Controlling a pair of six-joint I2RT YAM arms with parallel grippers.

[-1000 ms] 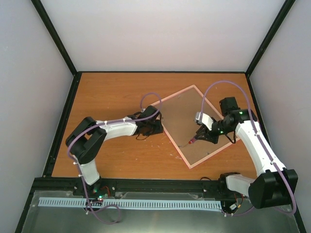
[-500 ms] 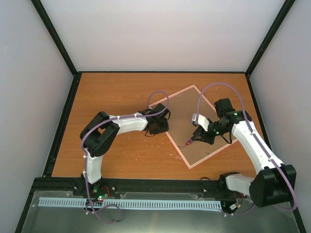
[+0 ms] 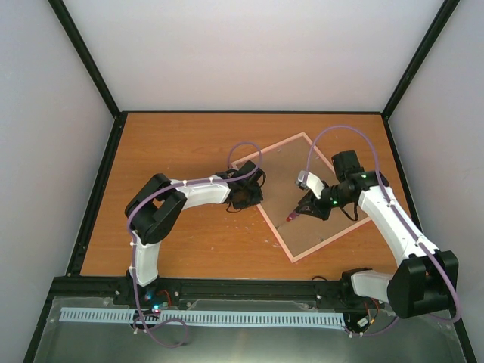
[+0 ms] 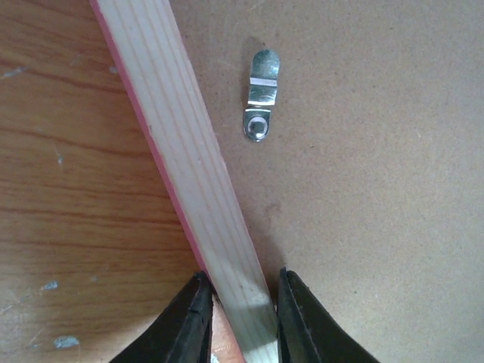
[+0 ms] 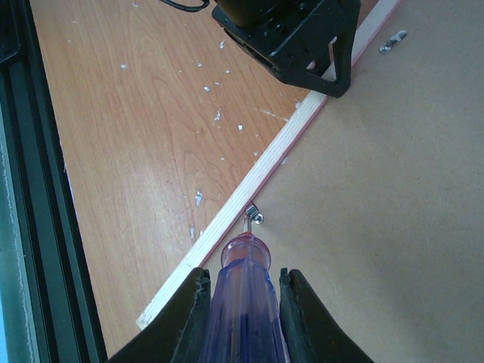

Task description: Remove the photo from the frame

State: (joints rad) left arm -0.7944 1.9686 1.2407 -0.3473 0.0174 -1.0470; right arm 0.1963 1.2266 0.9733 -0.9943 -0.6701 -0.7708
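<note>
The frame (image 3: 330,226) lies face down on the table, pink border around its brown backing board (image 3: 291,181). The photo is hidden under the board. My left gripper (image 3: 246,198) is at the frame's left edge. In the left wrist view its jaws (image 4: 240,283) are closed on the pale wooden rail (image 4: 170,128). My right gripper (image 3: 306,206) is shut on a red-handled screwdriver (image 5: 243,302). It is held low over the board, with the tip at a small metal tab (image 5: 253,217) beside the rail.
Another metal tab (image 4: 261,94) sits on the board near the left gripper, and it also shows in the right wrist view (image 5: 393,39). White flecks dot the wooden table (image 3: 174,151). Black rails edge the table, and grey walls stand behind it.
My left gripper has moved right onto the frame's left rail. My right gripper has shifted slightly left with the screwdriver, bringing its tip closer to the frame's lower-left rail.
</note>
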